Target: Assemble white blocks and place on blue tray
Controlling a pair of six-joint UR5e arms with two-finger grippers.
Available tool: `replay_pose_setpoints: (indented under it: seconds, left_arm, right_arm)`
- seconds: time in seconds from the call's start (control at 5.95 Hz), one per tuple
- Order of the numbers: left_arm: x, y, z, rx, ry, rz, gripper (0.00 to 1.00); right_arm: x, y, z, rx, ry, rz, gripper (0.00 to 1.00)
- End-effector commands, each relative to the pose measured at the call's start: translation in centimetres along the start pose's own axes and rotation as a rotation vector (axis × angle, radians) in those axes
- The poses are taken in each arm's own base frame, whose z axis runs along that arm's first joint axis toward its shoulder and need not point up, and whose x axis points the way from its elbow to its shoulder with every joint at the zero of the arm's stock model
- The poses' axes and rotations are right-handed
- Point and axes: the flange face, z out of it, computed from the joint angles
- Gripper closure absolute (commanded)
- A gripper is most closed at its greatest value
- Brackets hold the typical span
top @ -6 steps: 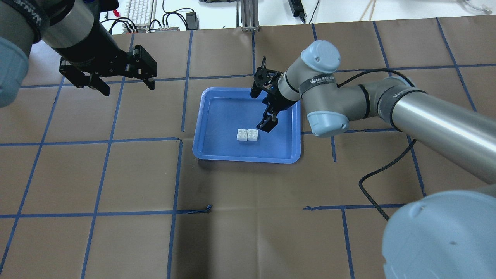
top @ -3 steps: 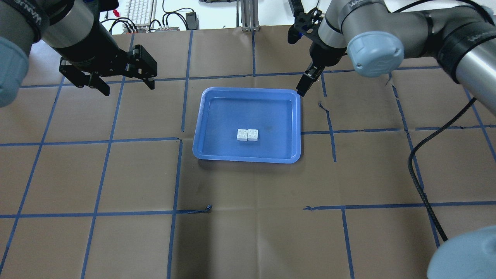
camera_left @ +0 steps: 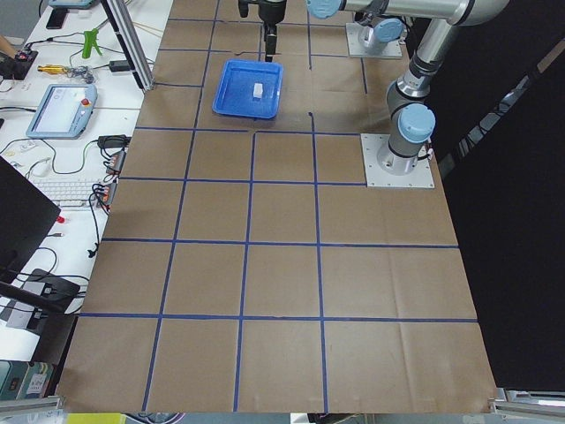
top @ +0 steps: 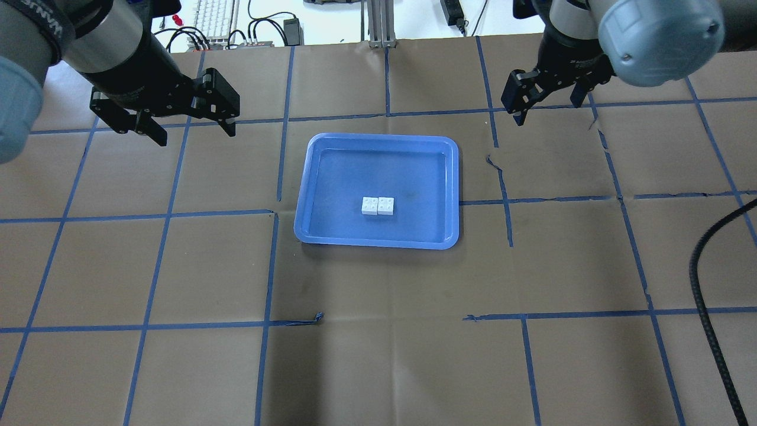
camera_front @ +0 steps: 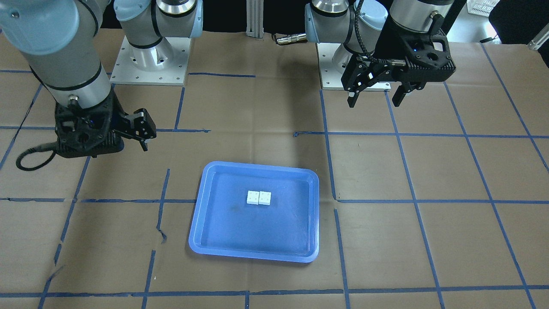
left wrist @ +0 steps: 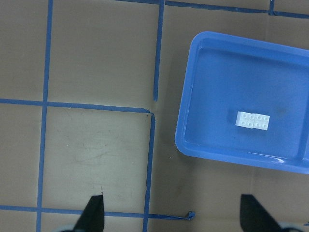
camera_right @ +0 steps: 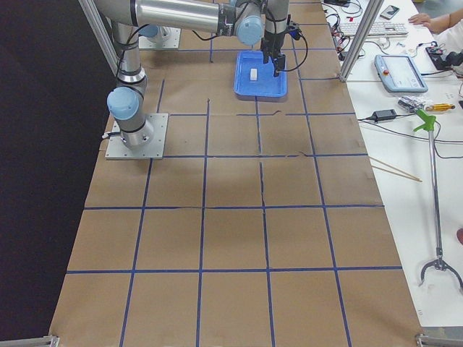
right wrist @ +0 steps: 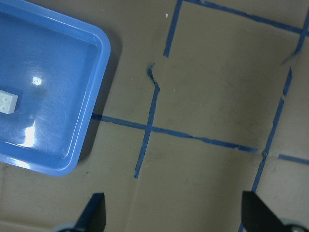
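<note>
The two white blocks sit joined side by side, studs up, near the middle of the blue tray. They also show in the front view and the left wrist view; the right wrist view shows only one block's edge. My left gripper is open and empty, hovering over the table to the far left of the tray. My right gripper is open and empty, above the table beyond the tray's far right corner.
The table is brown paper with a blue tape grid; a tape strip is torn just right of the tray. A black cable hangs at the right. A keyboard and cables lie past the far edge.
My right gripper has risen from above the right part of the tray and swung back and to the right, away from it. The blocks stayed put. The left arm has not moved.
</note>
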Motion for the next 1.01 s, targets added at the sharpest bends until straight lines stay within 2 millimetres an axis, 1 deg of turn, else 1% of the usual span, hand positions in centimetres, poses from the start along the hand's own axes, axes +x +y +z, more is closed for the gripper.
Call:
replay_pose_setpoints:
  seconds: [0.0, 0.34, 0.84]
  left_arm:
    - [0.00, 0.02, 0.05, -0.001, 0.000, 0.000, 0.01]
    - [-0.01, 0.17, -0.11, 0.002, 0.000, 0.000, 0.01]
    - [-0.01, 0.17, -0.11, 0.002, 0.000, 0.000, 0.00]
  right_arm:
    - [-0.52, 4.57, -3.58, -0.035, -0.010, 0.126, 0.00]
    - [-0.89, 4.62, -3.36, -0.038, -0.060, 0.146, 0.00]
    - [-0.90, 4.63, -3.29, -0.039, -0.060, 0.146, 0.00]
